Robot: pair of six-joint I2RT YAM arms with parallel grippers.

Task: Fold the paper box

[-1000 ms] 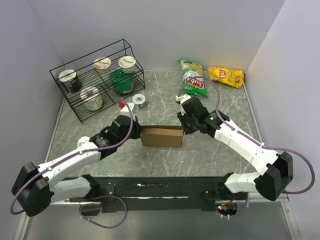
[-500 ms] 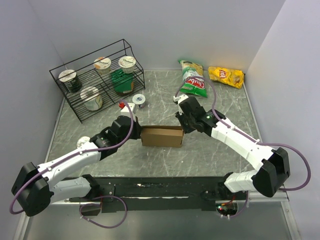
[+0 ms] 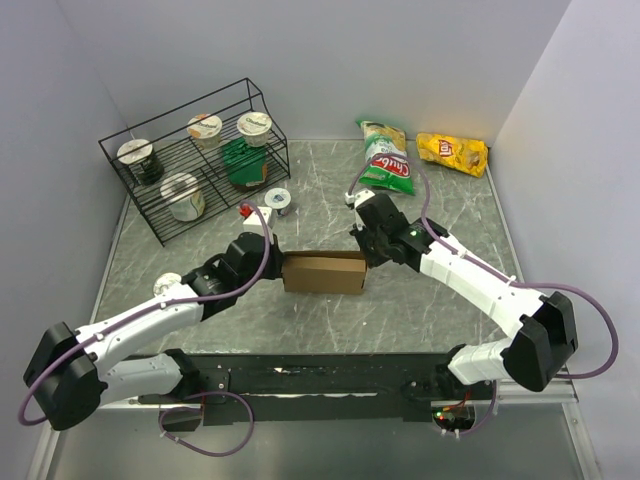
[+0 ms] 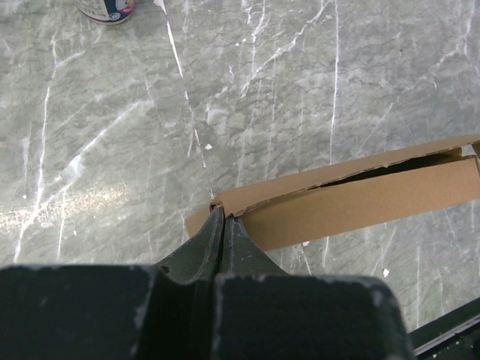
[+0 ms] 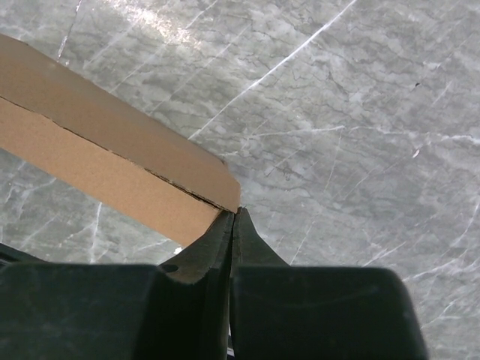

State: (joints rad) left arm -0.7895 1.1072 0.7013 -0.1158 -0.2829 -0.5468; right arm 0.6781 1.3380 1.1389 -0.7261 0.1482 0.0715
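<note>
Right gripper (image 5: 234,214) jaws are pressed together now, they stood apart a second ago. Left gripper (image 4: 225,217) unchanged, jaws together. Each tip touches one end corner of the plain brown paper box (image 3: 323,272), mid-table between the arms. Yellow chip bag (image 3: 452,153) reads Lay's; green chip bag (image 3: 385,160) too small to read. Only wrist views show the box's open seam.

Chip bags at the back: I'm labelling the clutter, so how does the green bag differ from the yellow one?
The green bag is green and white; the yellow bag is yellow with a red logo. The green bag runs front to back; the yellow bag lies crosswise. The green bag is further left; the yellow bag is nearer the right wall. Both lie on the table, untouched.
</note>
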